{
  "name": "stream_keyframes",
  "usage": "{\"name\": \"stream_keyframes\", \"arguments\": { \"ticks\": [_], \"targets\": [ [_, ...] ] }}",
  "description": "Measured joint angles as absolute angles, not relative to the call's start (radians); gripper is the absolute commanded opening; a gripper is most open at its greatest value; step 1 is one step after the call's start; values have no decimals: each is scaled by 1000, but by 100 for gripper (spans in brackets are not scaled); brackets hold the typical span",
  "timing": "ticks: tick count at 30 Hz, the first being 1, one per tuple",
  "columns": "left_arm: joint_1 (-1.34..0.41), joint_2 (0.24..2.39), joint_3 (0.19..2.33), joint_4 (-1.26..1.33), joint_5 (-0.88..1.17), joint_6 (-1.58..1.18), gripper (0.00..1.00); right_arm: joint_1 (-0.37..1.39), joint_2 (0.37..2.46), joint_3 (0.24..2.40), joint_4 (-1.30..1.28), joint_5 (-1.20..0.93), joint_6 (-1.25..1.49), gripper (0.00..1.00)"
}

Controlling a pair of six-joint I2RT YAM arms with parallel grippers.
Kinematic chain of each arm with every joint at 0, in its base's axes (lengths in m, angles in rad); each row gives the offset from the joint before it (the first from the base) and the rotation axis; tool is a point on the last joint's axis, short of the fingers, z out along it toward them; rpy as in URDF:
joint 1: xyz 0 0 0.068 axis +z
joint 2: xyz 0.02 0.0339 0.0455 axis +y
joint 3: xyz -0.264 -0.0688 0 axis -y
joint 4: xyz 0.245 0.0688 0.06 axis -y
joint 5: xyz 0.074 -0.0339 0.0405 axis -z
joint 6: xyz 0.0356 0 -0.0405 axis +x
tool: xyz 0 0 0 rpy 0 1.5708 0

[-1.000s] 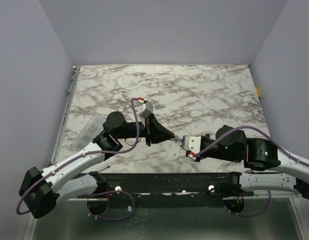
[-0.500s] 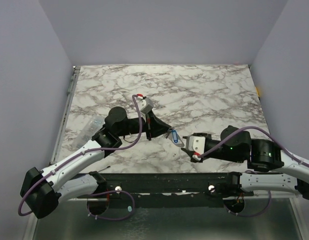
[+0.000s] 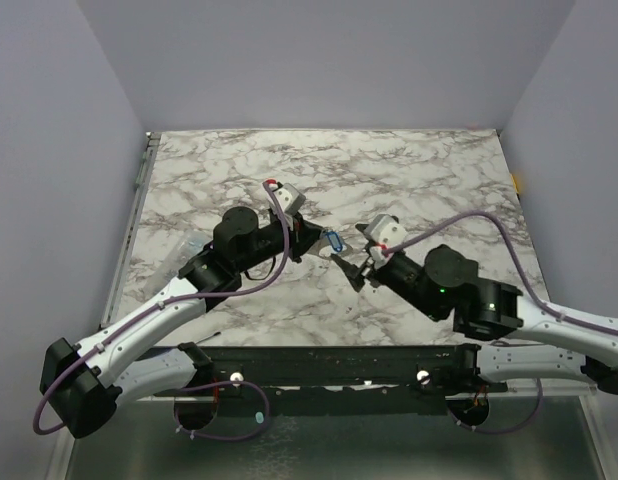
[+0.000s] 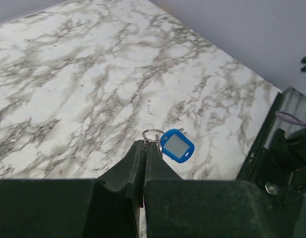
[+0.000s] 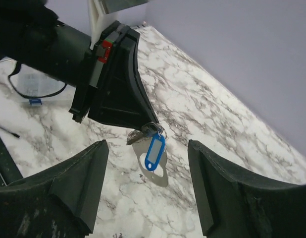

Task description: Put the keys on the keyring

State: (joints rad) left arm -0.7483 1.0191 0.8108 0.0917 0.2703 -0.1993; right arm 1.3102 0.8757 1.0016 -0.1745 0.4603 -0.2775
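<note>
One keyring hangs pinched in the left claw.

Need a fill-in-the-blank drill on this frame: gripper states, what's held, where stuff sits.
1. The left gripper is shut on a small metal ring that carries a ___ tag.
2. The right gripper is ___ and holds nothing.
3. The tag hangs ___ the marble table, not touching it.
4. The clear packet lies on the ___ arm's side of the table.

Missing words: blue; open; above; left.
</note>
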Motion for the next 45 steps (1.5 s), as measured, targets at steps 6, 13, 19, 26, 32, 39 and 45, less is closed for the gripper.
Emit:
{"name": "stream_keyframes", "arguments": {
  "ticks": [6, 13, 19, 26, 32, 39, 45],
  "targets": [
    [-748, 1015, 810, 55, 77, -212, 0, 1310, 1085, 1001, -76, 620, -147, 77],
    [-748, 1007, 806, 26, -15, -233, 0, 1292, 1253, 1015, -10, 676, -99, 78],
    [-748, 979, 801, 17, -37, -244, 0, 1221, 1343, 1068, 7, 669, -69, 63],
    [-740, 963, 795, 12, -50, -246, 0, 1185, 1399, 1113, 8, 669, -54, 33],
    [-727, 947, 779, 6, -54, -243, 0, 1169, 1398, 1111, 12, 645, -52, 12],
    [-719, 907, 757, 17, -25, -230, 0, 1163, 1345, 1073, 36, 551, -44, 1],
    [-709, 852, 736, 51, 54, -189, 0, 1158, 1285, 1049, 35, 487, -41, 1]
  ]
}}
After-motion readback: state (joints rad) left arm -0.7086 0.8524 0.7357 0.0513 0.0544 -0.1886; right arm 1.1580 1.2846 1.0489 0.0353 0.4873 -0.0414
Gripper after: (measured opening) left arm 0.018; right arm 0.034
